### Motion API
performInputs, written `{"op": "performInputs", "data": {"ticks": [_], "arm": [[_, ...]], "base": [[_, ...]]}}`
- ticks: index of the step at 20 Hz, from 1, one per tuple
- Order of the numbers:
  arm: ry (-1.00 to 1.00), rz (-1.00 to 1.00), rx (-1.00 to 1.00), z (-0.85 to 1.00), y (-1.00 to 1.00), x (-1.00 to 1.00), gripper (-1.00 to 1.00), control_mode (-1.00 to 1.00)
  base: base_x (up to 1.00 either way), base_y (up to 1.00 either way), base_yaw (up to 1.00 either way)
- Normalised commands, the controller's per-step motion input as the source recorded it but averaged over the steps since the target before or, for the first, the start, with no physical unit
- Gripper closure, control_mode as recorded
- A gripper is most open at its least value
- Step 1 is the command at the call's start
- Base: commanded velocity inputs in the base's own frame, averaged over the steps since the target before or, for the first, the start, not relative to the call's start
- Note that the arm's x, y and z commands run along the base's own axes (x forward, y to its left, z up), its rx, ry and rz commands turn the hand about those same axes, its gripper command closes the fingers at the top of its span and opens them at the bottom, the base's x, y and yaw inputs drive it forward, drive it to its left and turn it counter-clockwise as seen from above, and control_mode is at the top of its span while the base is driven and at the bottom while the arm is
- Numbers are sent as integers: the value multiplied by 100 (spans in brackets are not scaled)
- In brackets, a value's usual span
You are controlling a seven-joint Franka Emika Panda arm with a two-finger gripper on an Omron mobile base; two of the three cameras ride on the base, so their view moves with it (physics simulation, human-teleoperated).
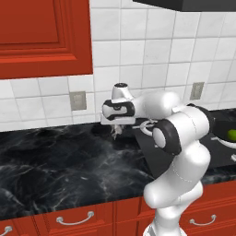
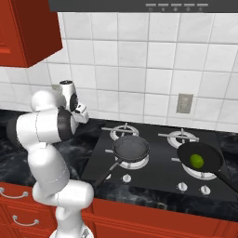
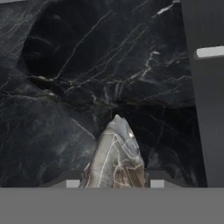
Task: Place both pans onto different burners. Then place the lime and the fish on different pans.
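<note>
- Gripper (image 3: 112,183): we are seeing its two dark fingertips (image 3: 72,181) standing on either side of the fish (image 3: 116,153), jaws narrowed and clamping it.
- In the hand view, we are seeing the fish hanging head-first above the black marble counter (image 3: 65,87), apart from its surface, with the edge of the black glass cooktop (image 3: 205,109) along the right side.
- In the left base view, we are seeing the gripper (image 1: 116,131) hovering over the counter just left of the cooktop, with the fish (image 1: 117,130) showing as a small pale shape beneath the hand.
- In the right base view, we are seeing the grey-black pan (image 2: 131,148) sitting on the front left burner (image 2: 139,161), its long handle pointing toward the front left.
- We are seeing the plain black pan (image 2: 200,158) sitting on the front right burner (image 2: 197,171), with the lime (image 2: 197,161) lying inside it.
- We are seeing the two rear burners (image 2: 123,131) standing bare.
</note>
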Motion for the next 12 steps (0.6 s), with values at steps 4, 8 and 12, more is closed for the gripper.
{"op": "performInputs", "data": {"ticks": [4, 8, 12], "arm": [[0, -2, 0, 16, -53, -6, 100, -100], [0, -3, 0, 23, -50, 0, 100, -100], [0, -4, 0, 25, -46, -1, 100, -100]], "base": [[0, 0, 0], [0, 0, 0], [0, 0, 0]]}}
